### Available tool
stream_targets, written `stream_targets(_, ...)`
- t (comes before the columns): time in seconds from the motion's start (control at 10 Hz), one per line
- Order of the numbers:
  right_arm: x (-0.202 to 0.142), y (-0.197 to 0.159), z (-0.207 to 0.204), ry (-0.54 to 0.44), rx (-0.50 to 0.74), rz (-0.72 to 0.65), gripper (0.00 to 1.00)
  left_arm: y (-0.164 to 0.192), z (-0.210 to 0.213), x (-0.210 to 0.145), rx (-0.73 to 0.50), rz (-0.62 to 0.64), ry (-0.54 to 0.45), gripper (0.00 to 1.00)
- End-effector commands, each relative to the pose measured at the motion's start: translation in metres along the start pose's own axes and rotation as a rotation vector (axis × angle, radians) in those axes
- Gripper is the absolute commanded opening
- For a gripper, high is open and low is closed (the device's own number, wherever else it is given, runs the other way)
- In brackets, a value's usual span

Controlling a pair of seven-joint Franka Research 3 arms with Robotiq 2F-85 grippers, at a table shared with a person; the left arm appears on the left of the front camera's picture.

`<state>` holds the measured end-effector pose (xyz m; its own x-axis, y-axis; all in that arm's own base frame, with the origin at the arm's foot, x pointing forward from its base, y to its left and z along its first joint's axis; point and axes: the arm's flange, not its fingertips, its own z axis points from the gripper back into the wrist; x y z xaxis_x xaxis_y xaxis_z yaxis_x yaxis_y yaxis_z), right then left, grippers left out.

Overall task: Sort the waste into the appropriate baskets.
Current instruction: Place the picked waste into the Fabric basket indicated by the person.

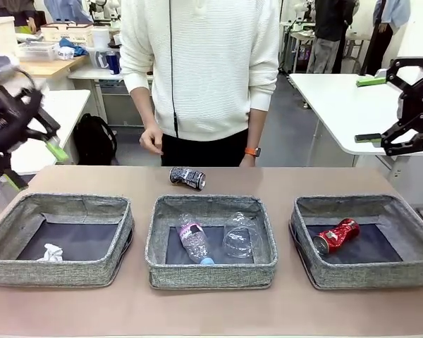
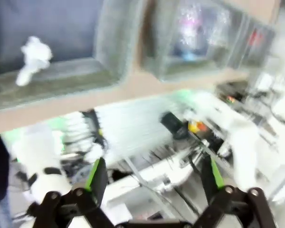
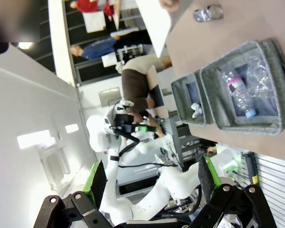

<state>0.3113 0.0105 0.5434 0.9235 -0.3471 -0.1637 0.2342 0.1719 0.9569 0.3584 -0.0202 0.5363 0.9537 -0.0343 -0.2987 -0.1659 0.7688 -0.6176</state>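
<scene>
Three grey baskets stand in a row: left [image 1: 56, 271], middle [image 1: 211, 276], right [image 1: 370, 276]. A white paper wad [image 1: 51, 252] lies in the left one. The middle one holds a clear bottle [image 1: 192, 241] with a pink label and a clear cup [image 1: 241, 236]. In the right basket lies a crushed red can [image 1: 336, 235]. A black-and-white can [image 1: 187, 177] lies on the table beyond the middle basket. My left gripper [image 1: 35, 167] hangs open and empty above the left basket's far left corner. The right gripper [image 1: 369, 109] is open and empty, high above the right basket.
A person in a white sweater stands at the far edge, one hand [image 1: 151, 139] hanging near the loose can. The blurred left wrist view shows my open gripper [image 2: 154, 175] and the paper wad [image 2: 33, 57]. In the right wrist view are my open gripper [image 3: 152, 178] and the middle basket [image 3: 249, 124].
</scene>
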Motion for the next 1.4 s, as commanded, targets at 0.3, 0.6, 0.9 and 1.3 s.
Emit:
stream_targets(0.3,0.0,0.003,-0.001,0.004,0.026,0.006,1.0,0.065,0.052,0.023,-0.739,0.133,0.212,1.0)
stream_targets(0.6,0.0,0.003,-0.001,0.004,0.026,0.006,1.0,0.083,0.07,0.024,-0.765,0.267,0.2,1.0)
stream_targets(0.9,0.0,0.003,-0.001,0.004,0.026,0.006,1.0,0.098,0.062,0.032,-0.774,0.204,0.196,1.0)
stream_targets(1.3,0.0,0.003,-0.001,0.004,0.026,0.006,1.0,0.098,0.062,0.032,-0.774,0.204,0.196,1.0)
